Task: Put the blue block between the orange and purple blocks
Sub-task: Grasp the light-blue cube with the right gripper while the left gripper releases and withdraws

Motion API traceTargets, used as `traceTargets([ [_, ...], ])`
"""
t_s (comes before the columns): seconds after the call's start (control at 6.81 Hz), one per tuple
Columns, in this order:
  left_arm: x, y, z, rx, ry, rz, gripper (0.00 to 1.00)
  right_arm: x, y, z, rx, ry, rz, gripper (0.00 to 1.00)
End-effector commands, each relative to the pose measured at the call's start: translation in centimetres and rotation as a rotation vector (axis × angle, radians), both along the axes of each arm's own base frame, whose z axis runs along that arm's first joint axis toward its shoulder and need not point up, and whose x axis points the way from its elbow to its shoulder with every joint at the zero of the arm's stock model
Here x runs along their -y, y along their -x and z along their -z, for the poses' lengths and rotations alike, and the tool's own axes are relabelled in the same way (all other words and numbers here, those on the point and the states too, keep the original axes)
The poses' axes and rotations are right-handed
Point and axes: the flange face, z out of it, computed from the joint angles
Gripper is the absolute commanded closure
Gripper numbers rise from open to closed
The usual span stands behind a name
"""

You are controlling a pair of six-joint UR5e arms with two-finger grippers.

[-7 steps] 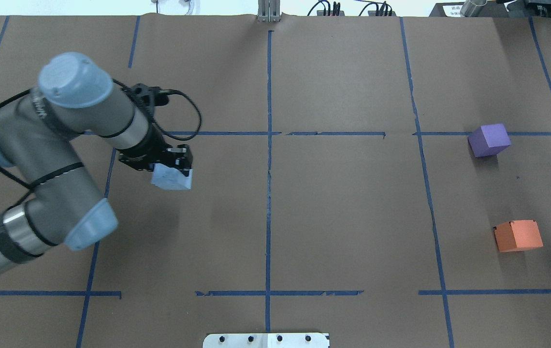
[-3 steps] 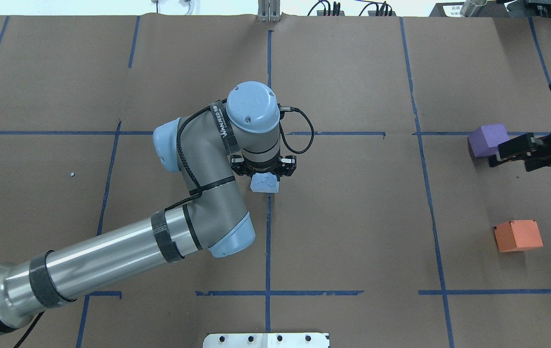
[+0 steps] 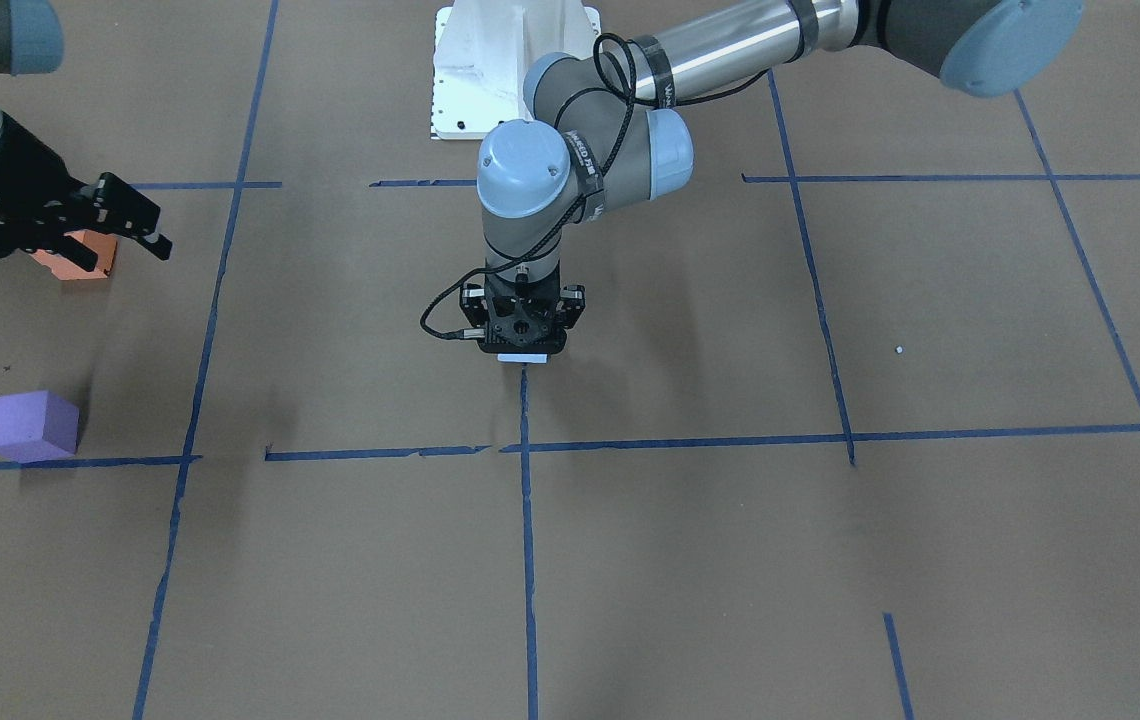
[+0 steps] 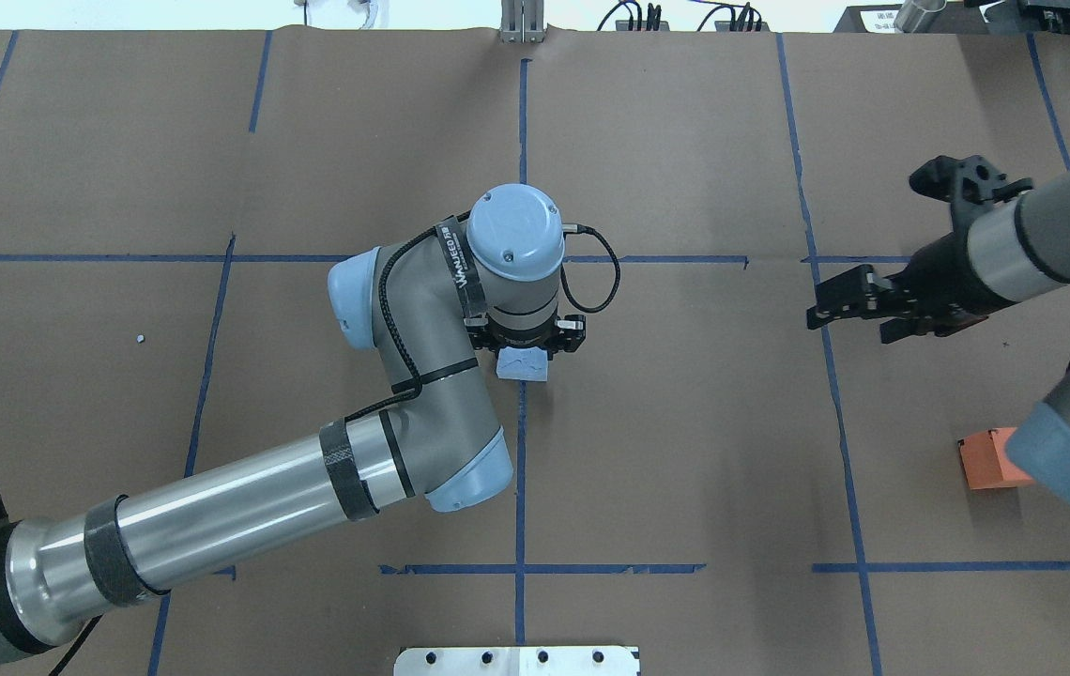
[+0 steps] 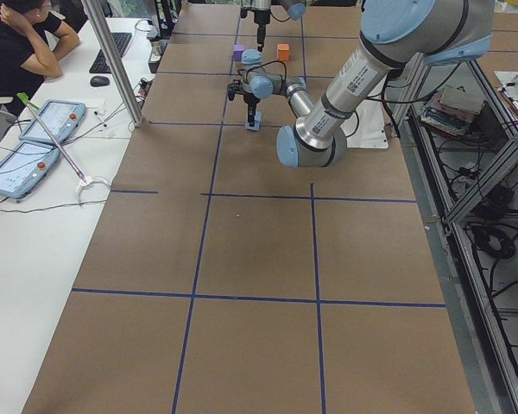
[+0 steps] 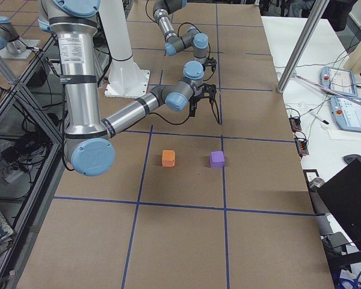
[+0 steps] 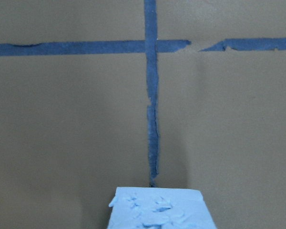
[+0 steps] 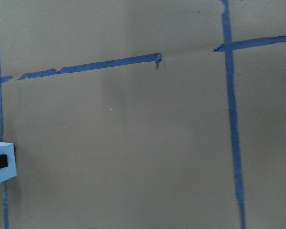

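While being released from above, a pale blue foam cube (image 4: 524,365) rests at the middle of the brown paper-covered table (image 4: 676,441).
Nearest, an orange foam cube (image 4: 984,460) is partly covered by the right arm. Farther on, the blue cube, its top chipped and pitted, is being released by the opening left gripper (image 3: 522,342) over the centre blue tape line (image 4: 520,460), well apart from both others. The right gripper (image 3: 152,228) is spread wide and empty. Farthest lies a purple foam cube (image 3: 30,426).

Evenly lit from above, bright without harshness. Soft, blurry-edged shadows across the brown table (image 4: 685,451), and a short darker one hugging the purple block (image 3: 30,425). Pale sheen along the steel tube of the left arm (image 4: 216,498). Washed out to white along the overhead view's far edge. Dimmer and softer from the wrists: blue block (image 7: 159,210) fairly crisp up close, right wrist view hazy, perhaps from motion.
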Motion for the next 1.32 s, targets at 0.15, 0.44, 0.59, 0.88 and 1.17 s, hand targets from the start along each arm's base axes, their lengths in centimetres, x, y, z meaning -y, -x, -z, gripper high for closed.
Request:
traceTargets([
  [0.15,2.4,8.7,2.9,-0.089,-0.067,0.100,0.00,-1.7,12.3,7.1,0.036,0.054,-0.076,0.00],
  [0.44,0.7,23.3,-0.8,-0.170,-0.127,0.199,0.00,0.2,19.6,10.7,0.026,0.071,-0.134,0.00],
  [0.59,-0.5,28.6,-3.4,-0.172,-0.128,0.227,0.00,1.5,22.3,12.5,0.024,0.069,-0.135,0.00],
  [0.88,-1.6,31.6,-5.0,-0.190,-0.084,0.202,0.00,4.1,27.0,15.5,-0.007,0.079,-0.137,0.00],
  [1.17,-1.8,31.7,-5.1,-0.192,-0.085,0.202,0.00,2.8,30.2,16.5,-0.113,0.072,-0.140,0.00],
])
